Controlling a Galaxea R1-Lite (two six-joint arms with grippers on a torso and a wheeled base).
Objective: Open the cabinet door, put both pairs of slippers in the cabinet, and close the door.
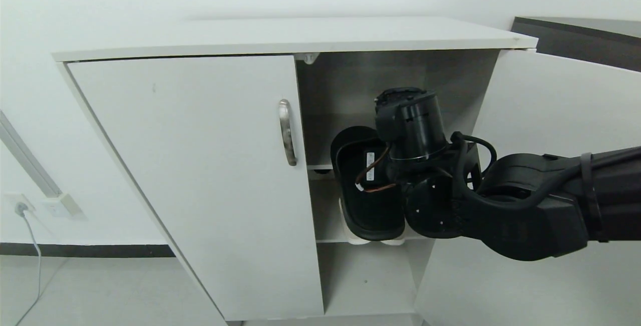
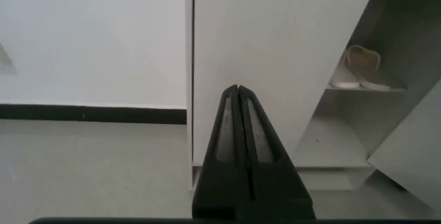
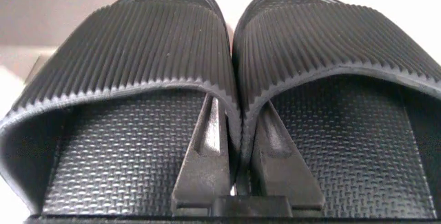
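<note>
Surroundings: you have the cabinet [image 1: 300, 35] with its left door [image 1: 200, 176] shut, a metal handle [image 1: 285, 132] at that door's inner edge, and its right door [image 1: 551, 115] swung wide. A wall socket [image 1: 20, 206] with a cable sits low, beyond the cabinet's left side.

Item: black slippers [image 1: 368, 206], with ribbed straps and textured footbeds. They are held upright as a pair at the front edge of the upper shelf, above the pale slippers [image 1: 370, 241] lying on the lower one.

Right gripper [image 3: 236, 114]: your right wrist view shows one finger inside each slipper, clamping their touching walls.

Left gripper [image 2: 238, 114]: pressed together on nothing, facing the shut door. That view gives you the pale slippers unobstructed.
</note>
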